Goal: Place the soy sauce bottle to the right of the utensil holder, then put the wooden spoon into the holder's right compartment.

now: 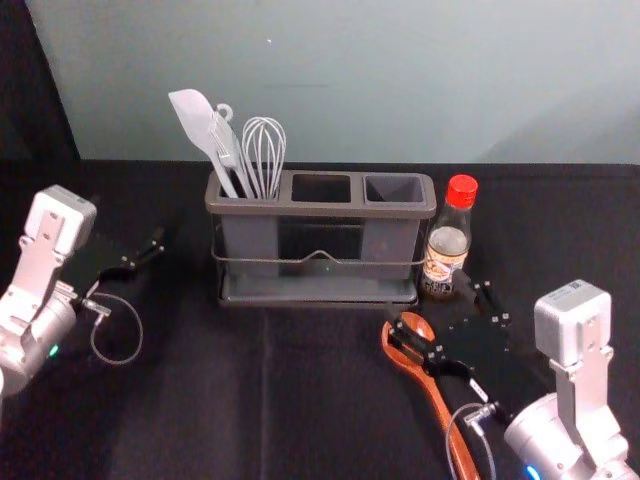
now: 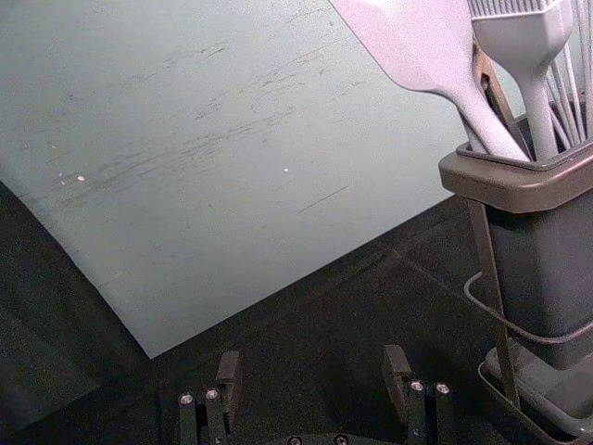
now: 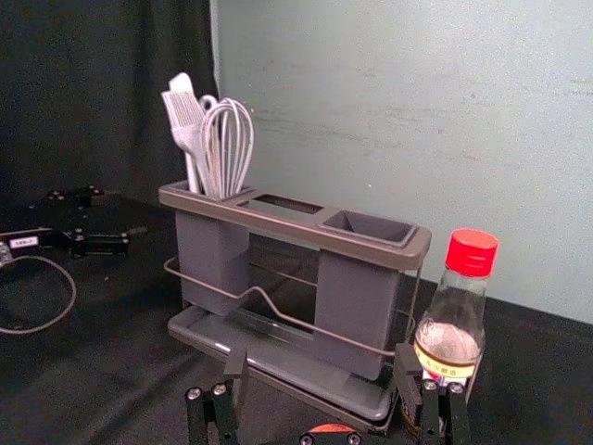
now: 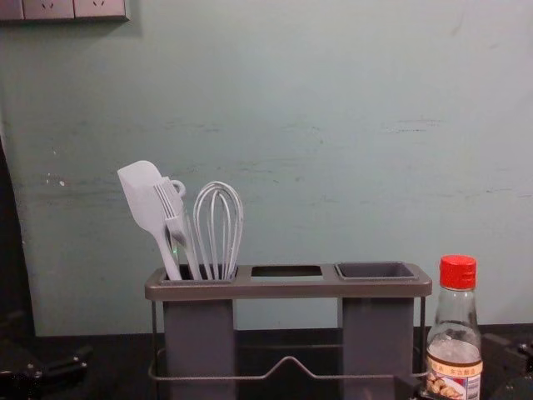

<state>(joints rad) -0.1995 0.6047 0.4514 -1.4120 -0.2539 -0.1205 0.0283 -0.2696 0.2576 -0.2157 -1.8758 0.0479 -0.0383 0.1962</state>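
1. Right claw [image 1: 428,297]. The right arm, white with a black claw and a thin looped cable [image 1: 450,430], enters the head view from the lower right corner and reaches obliquely forward and to the left. The claw is over the spoon's bowl, in front of the bottle; its two fingers stand apart. Contact with the spoon cannot be determined.

2. Left claw [image 1: 132,235]. The left arm is parked at the left of the head view, well apart from the holder, its claw reaching forward and inward with the fingers spread.

3. Soy sauce bottle of clear glass with a red cap and printed label [image 1: 447,245]. It stands upright just beside the right end of the holder.

4. Orange-brown wooden spoon [image 1: 438,402]. It lies in front of the holder's right end, bowl toward the holder, handle toward the robot.

5. Grey utensil holder with a brownish rim and wire rail [image 1: 320,210]. Its left compartment bears a pale spatula [image 1: 190,115], a pale brush [image 4: 173,208] and a pale wire whisk [image 1: 265,150].

6. Surface. The counter [image 1: 180,400] is covered in black cloth, faintly creased before the holder.

7. Room. A scuffed grey-green wall [image 1: 400,60] rises behind; a black curtain [image 1: 35,100] hangs at left, and socket plates [image 4: 50,8] occupy the chest view's upper left corner.
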